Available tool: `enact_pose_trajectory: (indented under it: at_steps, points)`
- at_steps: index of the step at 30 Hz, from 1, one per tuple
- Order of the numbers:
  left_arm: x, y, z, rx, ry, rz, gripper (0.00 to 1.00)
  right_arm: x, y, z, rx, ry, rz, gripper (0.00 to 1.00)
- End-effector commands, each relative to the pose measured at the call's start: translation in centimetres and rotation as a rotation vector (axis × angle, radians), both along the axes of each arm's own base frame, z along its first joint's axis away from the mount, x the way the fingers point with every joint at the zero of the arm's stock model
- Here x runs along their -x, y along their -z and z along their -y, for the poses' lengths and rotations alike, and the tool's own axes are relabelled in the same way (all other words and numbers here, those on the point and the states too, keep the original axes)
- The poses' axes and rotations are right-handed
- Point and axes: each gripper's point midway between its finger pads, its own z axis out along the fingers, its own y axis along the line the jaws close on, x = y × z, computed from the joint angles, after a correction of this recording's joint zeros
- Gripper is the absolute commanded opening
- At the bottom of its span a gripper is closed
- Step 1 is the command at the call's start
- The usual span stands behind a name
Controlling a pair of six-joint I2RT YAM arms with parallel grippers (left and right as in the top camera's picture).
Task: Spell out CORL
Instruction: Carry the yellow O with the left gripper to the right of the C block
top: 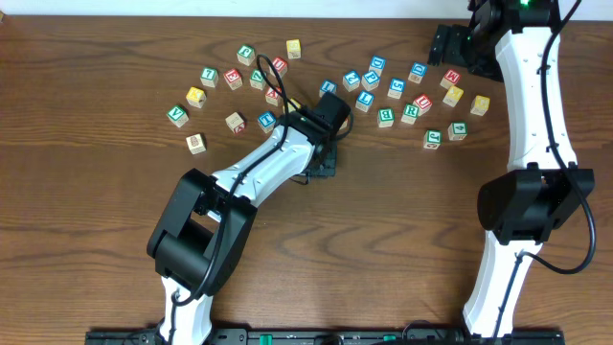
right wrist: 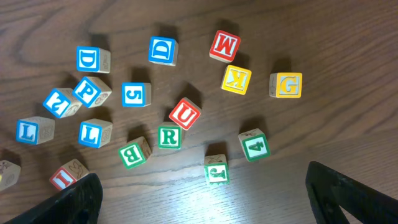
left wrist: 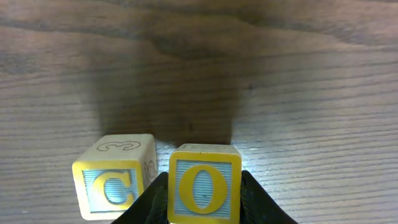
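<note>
**Figure: Seating the second letter of CORL**

The left gripper (top: 322,163) is clenched on the yellow-bordered wooden cube with a yellow O on a pale blue face (left wrist: 204,185). One dark finger (left wrist: 148,202) presses each side. The matching yellow C cube (left wrist: 112,179) stands on the brown wood-grain table (left wrist: 280,74) just to the left of the O in the wrist view. Whether the two touch cannot be told, and the O's underside is cut off by the frame edge.

To do this step well, the O should probably sit flat with its face square to the C's. The near finger needs room to part without nudging the C, and a straight upward withdrawal looks safest.

The right gripper (top: 445,46) hangs released, jaws spread wide, above the scattered cubes. Among them the white-faced cube with a green R (right wrist: 168,137) lies against a red U cube (right wrist: 185,113). A blue-faced cube with a white L (right wrist: 94,133) lies nearby to the left.
</note>
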Motion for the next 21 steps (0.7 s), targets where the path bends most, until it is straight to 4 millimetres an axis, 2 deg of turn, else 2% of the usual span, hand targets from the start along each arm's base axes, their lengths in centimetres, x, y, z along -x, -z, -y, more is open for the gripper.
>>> enact_pose_trajectory:
  at_steps: [1,5,8,21]
  points:
    - [0.30,0.73,-0.45,-0.019,-0.012,-0.015,0.27,0.01,-0.61,-0.05,0.009,-0.013,0.013,0.99]
    - [0.29,0.73,-0.40,-0.018,-0.011,-0.014,0.29,0.08,-0.58,-0.07,0.009,-0.013,0.010,0.99]
    - [0.30,0.73,-0.41,-0.018,-0.010,-0.015,0.36,0.23,-0.53,-0.06,0.009,-0.013,0.003,0.99]
    - [0.24,0.71,-0.36,-0.016,-0.010,-0.012,0.37,0.36,-0.48,-0.06,0.009,-0.013,-0.003,0.99]
